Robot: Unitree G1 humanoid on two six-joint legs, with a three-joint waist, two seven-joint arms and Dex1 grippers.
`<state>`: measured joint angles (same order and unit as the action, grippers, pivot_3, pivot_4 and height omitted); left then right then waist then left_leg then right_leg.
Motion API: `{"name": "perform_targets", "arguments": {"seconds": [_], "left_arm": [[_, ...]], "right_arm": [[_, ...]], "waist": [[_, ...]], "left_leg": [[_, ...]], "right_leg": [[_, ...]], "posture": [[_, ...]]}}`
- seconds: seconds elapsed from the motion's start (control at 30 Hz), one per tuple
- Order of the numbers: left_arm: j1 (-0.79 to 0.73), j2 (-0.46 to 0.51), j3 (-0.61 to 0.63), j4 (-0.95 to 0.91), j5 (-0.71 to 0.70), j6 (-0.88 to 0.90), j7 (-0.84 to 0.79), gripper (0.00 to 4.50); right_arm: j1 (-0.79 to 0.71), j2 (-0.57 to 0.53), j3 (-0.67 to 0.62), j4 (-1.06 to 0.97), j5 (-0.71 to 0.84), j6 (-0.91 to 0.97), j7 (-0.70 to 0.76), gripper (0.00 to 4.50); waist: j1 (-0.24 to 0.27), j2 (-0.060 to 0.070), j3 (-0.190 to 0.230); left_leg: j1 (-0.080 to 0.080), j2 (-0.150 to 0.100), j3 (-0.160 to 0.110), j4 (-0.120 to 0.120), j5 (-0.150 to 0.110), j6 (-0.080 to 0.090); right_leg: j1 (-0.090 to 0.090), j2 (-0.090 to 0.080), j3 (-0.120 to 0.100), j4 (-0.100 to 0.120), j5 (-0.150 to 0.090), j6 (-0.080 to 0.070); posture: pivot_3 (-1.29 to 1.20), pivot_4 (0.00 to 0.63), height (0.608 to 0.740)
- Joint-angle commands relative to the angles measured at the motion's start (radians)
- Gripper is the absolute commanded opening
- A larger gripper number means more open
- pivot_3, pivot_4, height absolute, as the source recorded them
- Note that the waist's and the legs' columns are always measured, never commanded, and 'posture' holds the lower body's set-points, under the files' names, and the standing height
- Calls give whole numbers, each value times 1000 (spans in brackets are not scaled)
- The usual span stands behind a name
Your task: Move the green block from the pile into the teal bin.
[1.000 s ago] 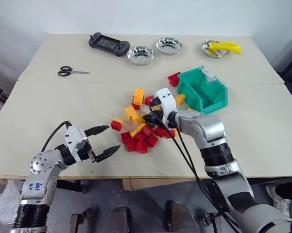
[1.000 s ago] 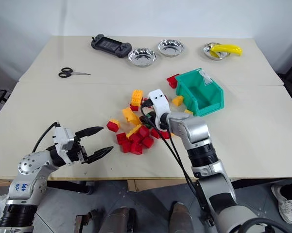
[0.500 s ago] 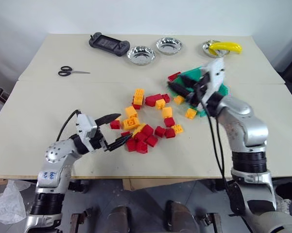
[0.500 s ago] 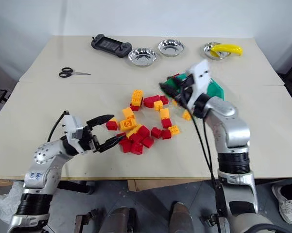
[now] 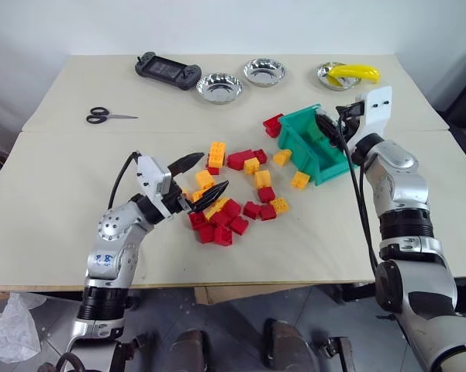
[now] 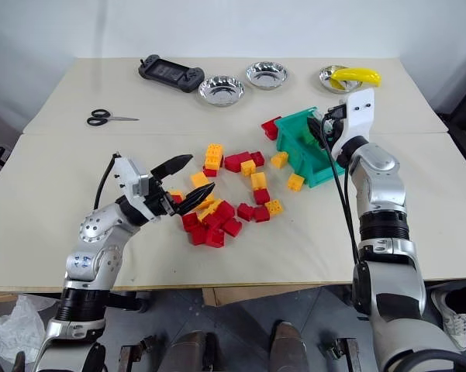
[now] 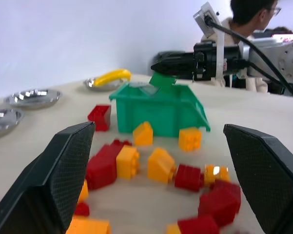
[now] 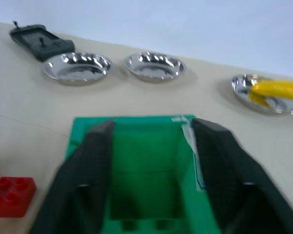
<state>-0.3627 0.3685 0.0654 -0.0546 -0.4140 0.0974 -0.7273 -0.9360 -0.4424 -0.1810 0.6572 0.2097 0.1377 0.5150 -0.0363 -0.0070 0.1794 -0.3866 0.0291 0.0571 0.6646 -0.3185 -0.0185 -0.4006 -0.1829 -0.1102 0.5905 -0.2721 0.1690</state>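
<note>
My right gripper hovers over the teal bin, and its fingers stand wide apart and open above the bin's inside. In the left wrist view the green block hangs tilted just under those fingertips, at the bin's rim. I cannot tell whether it still touches a finger. The pile of red and yellow-orange bricks lies spread at the table's middle, left of the bin. My left gripper is open above the pile's left edge, with nothing between its fingers.
Three steel bowls line the back of the table, the right one under a banana. A game controller and scissors lie at the back left. A red brick sits beside the bin. A person is at the table's right side.
My right gripper rose out of the pile and swung right to the teal bin, and its fingers now stand wider apart. My left gripper moved up and right to the pile's left edge.
</note>
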Motion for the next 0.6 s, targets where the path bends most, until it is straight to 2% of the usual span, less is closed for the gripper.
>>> {"name": "perform_targets", "arguments": {"seconds": [0.03, 0.07, 0.2, 0.27, 0.33, 0.47, 0.6], "left_arm": [[43, 54, 43, -40, 29, -14, 8, 4500], [60, 75, 56, -42, 34, -16, 8, 4500], [116, 146, 94, -32, 43, -36, -15, 4500], [148, 182, 116, -21, 52, -43, -25, 4500], [178, 211, 135, -19, 61, -49, -33, 4500], [246, 252, 162, -37, 51, -46, -62, 4500], [279, 254, 188, -41, 54, -65, -57, 4500]], "right_arm": [[10, -31, -38, -65, 50, -76, 81, 4190], [40, -37, -51, -102, 79, -96, 127, 4469], [220, -66, -47, -320, 191, -137, 362, 4469], [366, -92, -41, -429, 229, -182, 482, 4469], [478, -138, -28, -494, 195, -235, 530, 4469], [715, -240, -37, -673, 317, -81, 678, 4469], [879, -267, -69, -705, 332, -71, 698, 4469]], "waist": [[0, 0, 0], [2, 0, 0], [15, 0, 0], [21, 0, 0], [28, 0, 0], [35, 1, 0], [37, 1, 0]], "left_leg": [[0, 0, 0, 0, 0, 0], [0, 0, 0, 0, 0, 0], [0, 0, -1, 0, 0, 0], [0, 0, 0, 0, 0, 0], [0, 0, 0, 1, 0, 0], [1, 0, 0, 1, 0, 0], [2, 1, 0, 2, 0, 0]], "right_leg": [[0, 0, 0, 0, 0, 0], [0, 0, 0, 0, 0, 0], [0, 0, 0, 0, 0, 0], [0, 0, -1, -1, 0, 0], [2, 0, -1, -1, 0, 0], [2, 0, 0, 0, 0, 0], [3, 0, 0, 0, 0, 0]], "posture": [[0, 150, 740], [0, 150, 740], [0, 150, 740], [0, 150, 740], [0, 150, 740], [0, 150, 740], [0, 150, 740]]}}
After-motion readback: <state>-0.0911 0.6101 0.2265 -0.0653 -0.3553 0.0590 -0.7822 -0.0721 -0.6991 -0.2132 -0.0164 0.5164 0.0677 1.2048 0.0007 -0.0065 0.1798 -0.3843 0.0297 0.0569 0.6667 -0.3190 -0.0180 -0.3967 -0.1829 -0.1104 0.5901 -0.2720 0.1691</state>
